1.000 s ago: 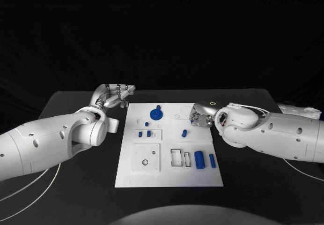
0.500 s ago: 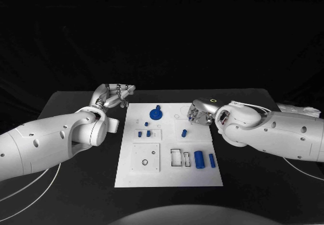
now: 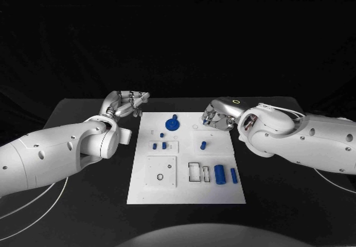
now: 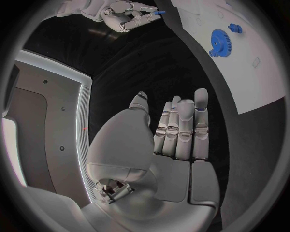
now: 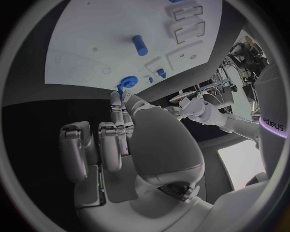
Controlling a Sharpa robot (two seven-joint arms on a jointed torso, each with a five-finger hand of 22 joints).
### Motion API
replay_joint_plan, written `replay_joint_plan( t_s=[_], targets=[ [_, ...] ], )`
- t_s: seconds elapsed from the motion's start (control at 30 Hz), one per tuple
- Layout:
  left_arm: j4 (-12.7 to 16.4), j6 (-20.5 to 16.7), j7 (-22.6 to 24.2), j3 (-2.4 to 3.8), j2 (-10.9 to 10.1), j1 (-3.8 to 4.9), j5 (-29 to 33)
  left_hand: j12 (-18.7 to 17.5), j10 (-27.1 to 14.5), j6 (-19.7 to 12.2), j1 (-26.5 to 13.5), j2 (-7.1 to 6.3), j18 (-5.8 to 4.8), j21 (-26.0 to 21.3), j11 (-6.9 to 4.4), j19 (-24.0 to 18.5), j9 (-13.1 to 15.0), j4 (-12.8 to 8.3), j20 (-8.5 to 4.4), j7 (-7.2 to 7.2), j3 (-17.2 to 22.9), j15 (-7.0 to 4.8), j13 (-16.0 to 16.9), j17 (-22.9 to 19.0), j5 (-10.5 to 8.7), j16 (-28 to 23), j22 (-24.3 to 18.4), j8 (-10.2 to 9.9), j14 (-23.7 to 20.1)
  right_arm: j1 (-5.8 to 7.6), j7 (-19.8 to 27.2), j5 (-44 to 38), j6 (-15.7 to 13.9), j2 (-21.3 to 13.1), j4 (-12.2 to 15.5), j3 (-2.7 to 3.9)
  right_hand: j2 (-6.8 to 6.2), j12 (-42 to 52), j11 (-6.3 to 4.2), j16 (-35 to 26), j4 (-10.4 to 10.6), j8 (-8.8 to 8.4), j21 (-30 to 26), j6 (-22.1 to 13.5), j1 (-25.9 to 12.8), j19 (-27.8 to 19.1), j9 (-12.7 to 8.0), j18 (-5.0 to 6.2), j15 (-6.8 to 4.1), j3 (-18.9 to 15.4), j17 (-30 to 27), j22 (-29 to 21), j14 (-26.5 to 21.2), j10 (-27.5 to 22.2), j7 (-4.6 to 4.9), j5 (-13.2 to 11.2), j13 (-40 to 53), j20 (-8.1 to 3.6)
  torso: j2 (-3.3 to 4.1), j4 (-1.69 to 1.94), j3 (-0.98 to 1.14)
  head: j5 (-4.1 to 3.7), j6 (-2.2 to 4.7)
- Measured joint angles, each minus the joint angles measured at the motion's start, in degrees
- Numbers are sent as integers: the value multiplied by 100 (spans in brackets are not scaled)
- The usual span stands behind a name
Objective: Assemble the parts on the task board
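— What is the right hand [image 3: 216, 118] doing?

— It hangs over the far right part of the task board [image 3: 185, 193], fingers curled in. The left wrist view catches it from across the table, and there a small blue part [image 4: 159, 11] sits pinched at its fingertips.

— And the left hand [image 3: 126, 105]?

— It holds nothing. Its fingers are stretched out straight, side by side, over the black table [image 3: 282, 216] just off the board's far left corner. It touches neither the board nor any part.

— Where are the other parts?

— On the board. The blue gear [image 3: 171, 124] sits near the far edge, with a small peg [image 3: 162, 135] just in front of it and a pair of pegs [image 3: 159, 146] closer in. A single peg [image 3: 202, 145] stands right of the middle. The thick cylinder [image 3: 219, 174] and the slim one [image 3: 233, 176] lie side by side near the right edge, next to the empty slots.

— What differs from a second ago?

— The right hand has risen a little and edged in towards the middle of the board, and the forearm has swung with it. The left hand has kept its place. The parts on the board lie as they did.
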Motion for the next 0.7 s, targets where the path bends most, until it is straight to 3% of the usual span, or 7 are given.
replay_joint_plan(
  t_s=[0.13,0.4,0.7],
  targets=[
    [-19,0,-1,0,12,0,0,0,0,0,0,0,0,0,0,0,0,0,0,0,0,0,0,0,0,0,0,0,0,15,77,61,-39,68,167,0,0,0,20,0,-1,10,0,0,0,0,0,0,0,-1,0,0,0,20,0,9,0,0,0,3,1,31,-15],
    [-62,2,-1,0,35,0,0,0,0,0,0,0,0,0,0,0,0,0,0,0,0,0,0,0,0,0,0,0,0,-2,234,174,-24,311,400,0,0,-22,20,0,10,12,0,13,0,0,0,0,43,24,-1,-1,0,20,11,9,0,0,-5,13,-5,163,-74],
    [-89,2,2,-1,35,-5,0,0,0,0,0,0,0,0,0,0,-1,0,0,0,0,0,0,0,0,0,-6,0,0,-180,391,261,104,634,455,0,-46,-22,20,0,2,7,0,33,45,0,0,0,43,34,-1,-1,0,20,32,8,-5,0,-2,12,-9,241,-139]
  ],
)
